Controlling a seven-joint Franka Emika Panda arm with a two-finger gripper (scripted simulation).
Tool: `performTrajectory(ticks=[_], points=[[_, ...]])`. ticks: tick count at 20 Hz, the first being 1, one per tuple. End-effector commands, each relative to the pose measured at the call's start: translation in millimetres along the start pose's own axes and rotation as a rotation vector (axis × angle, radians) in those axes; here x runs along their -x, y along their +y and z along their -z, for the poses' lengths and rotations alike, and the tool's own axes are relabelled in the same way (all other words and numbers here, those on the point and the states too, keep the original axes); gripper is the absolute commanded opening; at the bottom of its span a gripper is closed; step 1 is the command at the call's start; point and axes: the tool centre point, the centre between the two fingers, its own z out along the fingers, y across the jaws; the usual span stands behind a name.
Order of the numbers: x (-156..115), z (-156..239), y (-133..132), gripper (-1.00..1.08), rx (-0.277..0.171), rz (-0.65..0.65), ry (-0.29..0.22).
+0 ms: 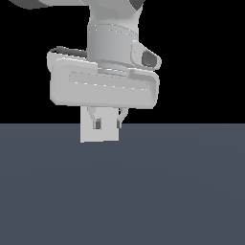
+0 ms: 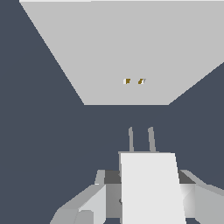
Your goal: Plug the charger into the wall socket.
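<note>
Simulated scene: flat grey floor (image 1: 182,191), black void backdrop.

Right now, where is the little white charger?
The charger sits between the gripper's fingers, its two prongs pointing at the wall socket ahead, not touching it.

The arm comes down from the top of the exterior view, its wrist vertical and the broad pale hand (image 1: 108,123) pointing straight down. The two short fingers (image 1: 97,123) hang parallel below the palm. In the wrist view they sit closed against the charger (image 2: 151,188), one on each side.
</note>
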Motion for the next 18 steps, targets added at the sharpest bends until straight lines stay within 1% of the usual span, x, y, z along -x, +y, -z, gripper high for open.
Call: performTrajectory(ticks=[1, 11, 18], points=[[-2.9, 1.8, -2.4, -1.00, 0.000, 0.001, -0.001], [-6.7, 0.8, -3.0, -1.00, 0.000, 0.002, -0.001], [-28.2, -6.1, -3.0, -1.00, 0.001, 0.002, -0.002]])
